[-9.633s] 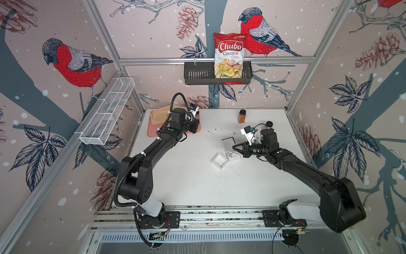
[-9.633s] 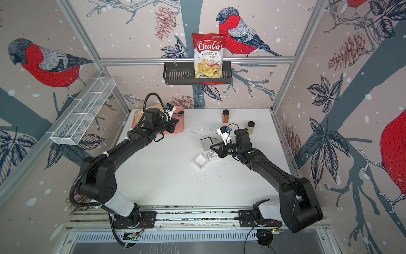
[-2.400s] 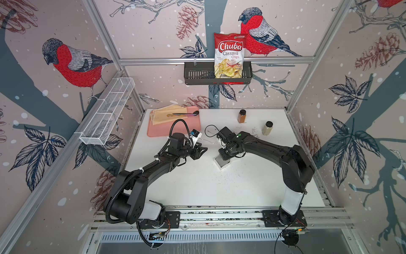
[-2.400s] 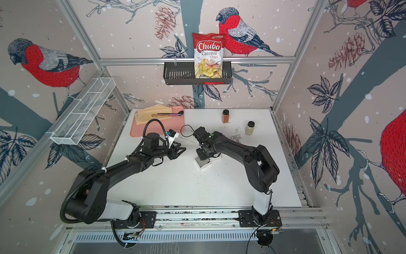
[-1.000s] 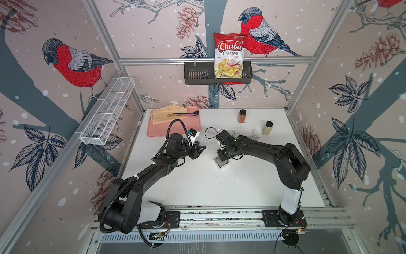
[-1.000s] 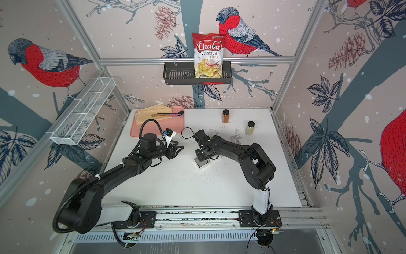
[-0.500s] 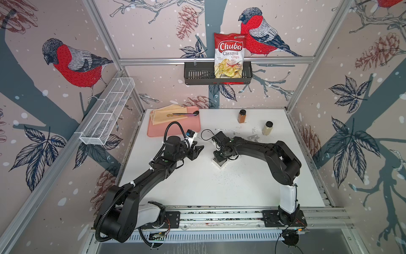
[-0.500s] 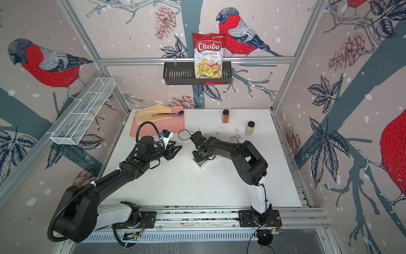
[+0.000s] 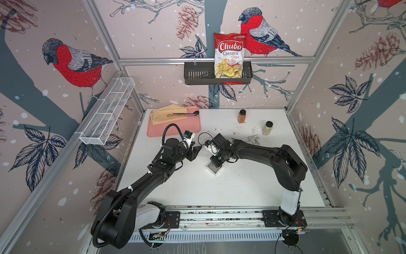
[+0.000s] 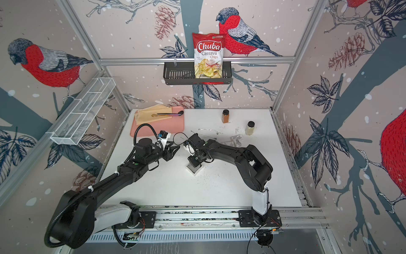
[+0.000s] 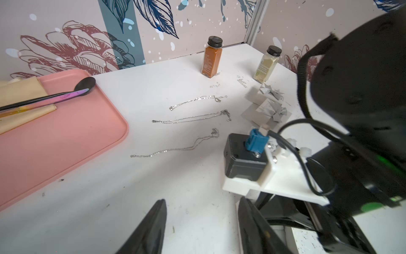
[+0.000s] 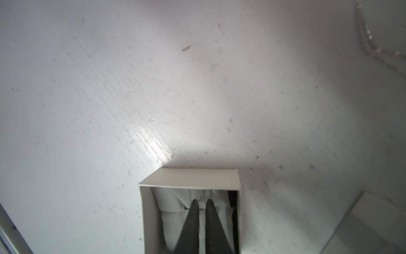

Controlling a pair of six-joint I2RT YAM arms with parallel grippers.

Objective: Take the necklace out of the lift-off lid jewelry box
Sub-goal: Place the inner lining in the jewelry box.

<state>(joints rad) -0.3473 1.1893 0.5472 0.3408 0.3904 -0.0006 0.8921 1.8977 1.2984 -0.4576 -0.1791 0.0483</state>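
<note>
Looking in from the left wall, I have the white wire basket [image 9: 107, 114] hanging there, and at the table's [image 9: 219, 191] far left corner the pink tray [image 9: 175, 130] carrying a folded napkin [image 9: 167, 114] and a dark spoon [image 9: 186, 113].

Just near and right of the tray, my left gripper [image 9: 196, 149] hovers over the bare table. Its fingers are spread with nothing between them, and they point toward the right arm.

Beyond it, between the tray and the grey bowed lids [image 11: 267, 103], three silver chains [image 11: 193, 118] lie stretched on the table, apart from one another and outside any box.

In the middle of the table sits the jewelry box [image 9: 214, 171], lid off and open to the top. My right gripper [image 12: 202, 202] reaches down into it from the far side. In the right wrist view its fingers [image 12: 191, 220] are drawn almost together with only a thin slit between them, and their tips rest against the white padding [image 12: 167, 202] inside the box. I cannot tell whether they pinch a chain there, or whether a necklace lies in the padding at all; the fingers cover that spot.

Further right and far, the orange spice jar [image 9: 242, 116] and the pale spice jar [image 9: 268, 128] stand upright, well apart from the box.
</note>
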